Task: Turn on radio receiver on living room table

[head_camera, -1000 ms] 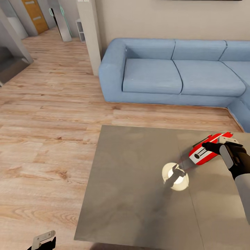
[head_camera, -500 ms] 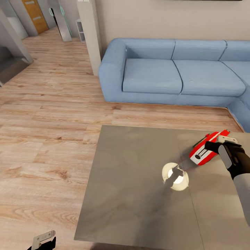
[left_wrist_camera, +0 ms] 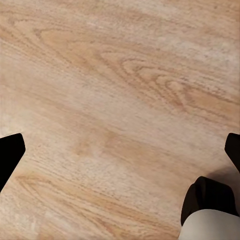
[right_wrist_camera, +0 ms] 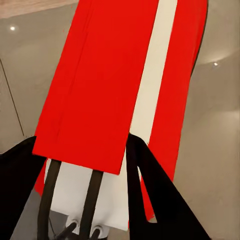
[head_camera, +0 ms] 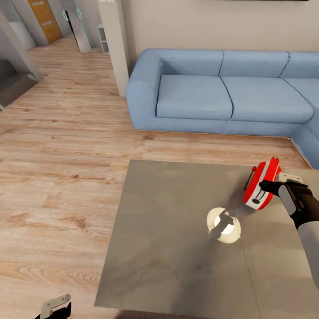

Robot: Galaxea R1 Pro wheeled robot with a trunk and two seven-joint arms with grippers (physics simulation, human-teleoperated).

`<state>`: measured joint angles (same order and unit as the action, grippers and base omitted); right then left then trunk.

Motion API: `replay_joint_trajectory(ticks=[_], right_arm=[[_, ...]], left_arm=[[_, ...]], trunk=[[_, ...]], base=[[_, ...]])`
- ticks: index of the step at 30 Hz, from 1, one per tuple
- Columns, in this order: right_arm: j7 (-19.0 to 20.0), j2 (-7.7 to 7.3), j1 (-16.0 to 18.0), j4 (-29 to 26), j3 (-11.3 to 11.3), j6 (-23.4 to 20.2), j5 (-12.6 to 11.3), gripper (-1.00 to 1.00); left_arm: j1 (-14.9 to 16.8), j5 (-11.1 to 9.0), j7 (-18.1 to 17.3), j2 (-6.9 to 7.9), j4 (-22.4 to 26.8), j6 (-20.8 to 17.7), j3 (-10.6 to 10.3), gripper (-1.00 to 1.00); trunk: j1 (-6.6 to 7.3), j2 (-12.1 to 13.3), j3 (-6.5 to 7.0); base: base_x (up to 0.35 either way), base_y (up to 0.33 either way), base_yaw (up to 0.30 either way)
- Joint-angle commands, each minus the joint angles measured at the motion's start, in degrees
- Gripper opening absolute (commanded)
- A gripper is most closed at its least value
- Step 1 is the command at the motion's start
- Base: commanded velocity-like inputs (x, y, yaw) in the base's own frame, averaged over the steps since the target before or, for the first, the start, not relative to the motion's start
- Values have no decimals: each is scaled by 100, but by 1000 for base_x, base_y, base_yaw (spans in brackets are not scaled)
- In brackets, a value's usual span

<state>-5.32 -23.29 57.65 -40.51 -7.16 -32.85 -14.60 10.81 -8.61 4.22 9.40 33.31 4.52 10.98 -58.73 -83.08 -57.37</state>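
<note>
Obs.: the radio receiver (head_camera: 261,184) stands tipped up on the far right part of the desk (head_camera: 168,230), red body nearly on edge, one end on the glossy grey top and the other raised toward the sofa (head_camera: 212,95). The right claw (head_camera: 269,186) is at its near side with the dark fingertip against the red casing. In the right wrist view the radio receiver (right_wrist_camera: 120,90) fills the space between the two dark fingers (right_wrist_camera: 150,185), which stand apart on either side of its white-and-black trimmed end; whether they actually clamp it or merely press it I cannot tell. The left claw (head_camera: 55,306) hangs low beside the desk's near left corner, over the wood floor (left_wrist_camera: 115,100); its fingers (left_wrist_camera: 10,152) sit wide apart at the edges of the left wrist view with nothing between them, so it is parted and empty. Step in hand, judged: handling the radio to reach its control, the switching on not confirmed by anything visible. Next move, judged: a fingertip must land on the dial or button face, which calls for steadying the tilted body so it does not topple or slide on the slick top. Count: one radio receiver, one desk, one corner sofa, two claws, one bright round lamp reflection (head_camera: 223,226) on the desk top near the radio.
</note>
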Motion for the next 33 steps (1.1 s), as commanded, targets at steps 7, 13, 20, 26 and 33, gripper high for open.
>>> replay_joint_trajectory(ticks=[7, 13, 20, 26, 33], right_arm=[[-28, -1, 1, 0, 5, -2, 10, -100], [-23, 1, 1, 0, 4, -2, 10, -100], [1, 0, 1, 0, 4, -10, 4, -100], [14, 25, 1, 0, 4, -11, 1, -100], [14, 42, 1, -2, 4, -11, 1, -100]], left_arm=[[-2, -15, -41, 6, 0, -12, -6, 100], [-2, -18, -44, 7, 1, -5, 0, 100], [-1, -53, -50, 15, 8, -14, 0, 100], [0, -150, -52, 17, 12, -4, 9, 100], [0, -158, -53, 18, 17, -4, 9, 100]], trunk=[[0, 0, 0], [0, 0, 0], [0, 0, 0], [0, 0, 0], [0, 0, 0]], base=[[0, 0, 0], [0, 0, 0], [0, 0, 0], [0, 0, 0], [0, 0, 0]])
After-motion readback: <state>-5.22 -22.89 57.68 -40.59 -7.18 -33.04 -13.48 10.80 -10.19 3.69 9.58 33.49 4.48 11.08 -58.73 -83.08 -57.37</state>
